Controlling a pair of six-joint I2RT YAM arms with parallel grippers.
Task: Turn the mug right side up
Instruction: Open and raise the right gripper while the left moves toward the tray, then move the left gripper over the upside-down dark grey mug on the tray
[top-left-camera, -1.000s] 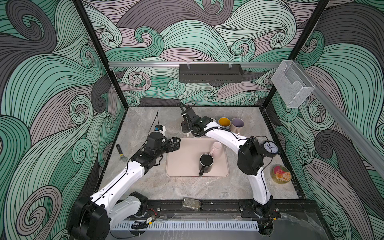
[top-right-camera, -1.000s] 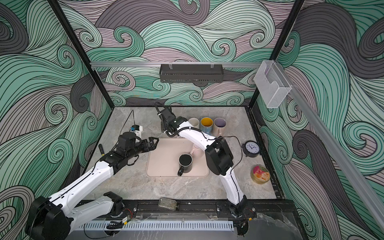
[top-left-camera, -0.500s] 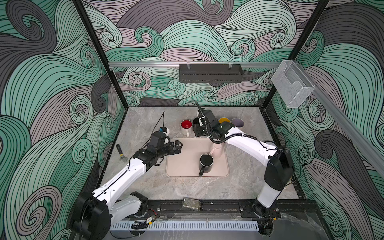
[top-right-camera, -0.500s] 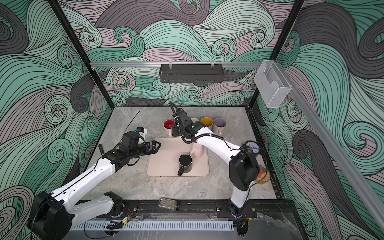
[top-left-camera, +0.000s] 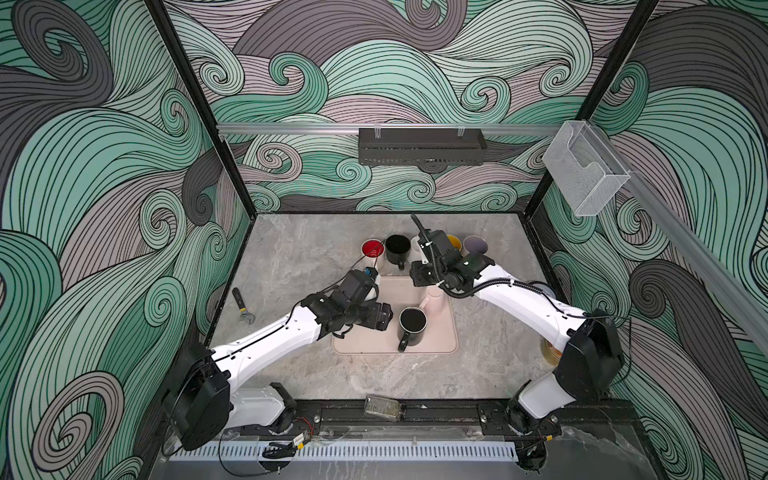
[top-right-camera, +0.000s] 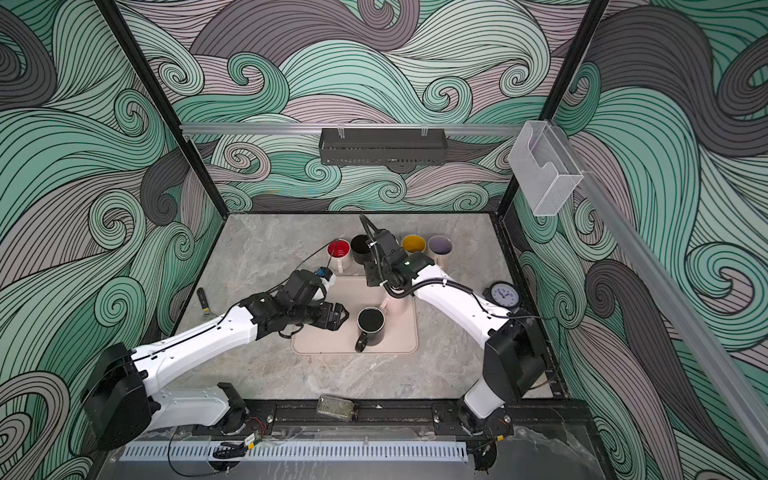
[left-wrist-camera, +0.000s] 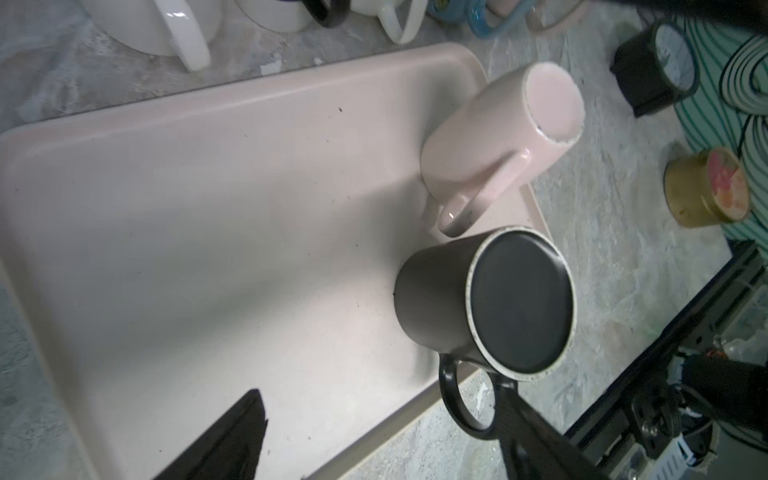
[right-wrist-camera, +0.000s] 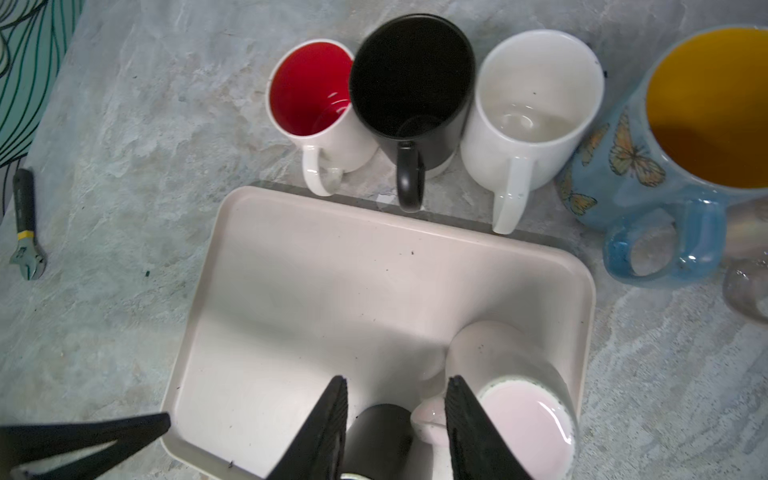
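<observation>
**Two mugs base-up on the tray, both grippers empty**

The dark mug (left-wrist-camera: 519, 307) and the pink mug (left-wrist-camera: 498, 137) stand mouth-down on the pale tray (left-wrist-camera: 208, 208), just beside each other, with the unglazed rings of their bases facing up. Neither is turned yet. Behind the tray, a row of upright mugs (right-wrist-camera: 411, 75) sits on the surface (right-wrist-camera: 124, 124) with handles toward the tray, probably the finished ones.

The left gripper (top-right-camera: 340, 318) is low beside the dark mug, released and spread wide. One finger (left-wrist-camera: 528, 428) is close to the mug's handle, apparently lining up to take it. The right gripper (right-wrist-camera: 398, 380) hangs above the pink mug, part-open and grasping nothing. The pink handle shows in the gap below it, so this gripper seems placed for that mug.
</observation>
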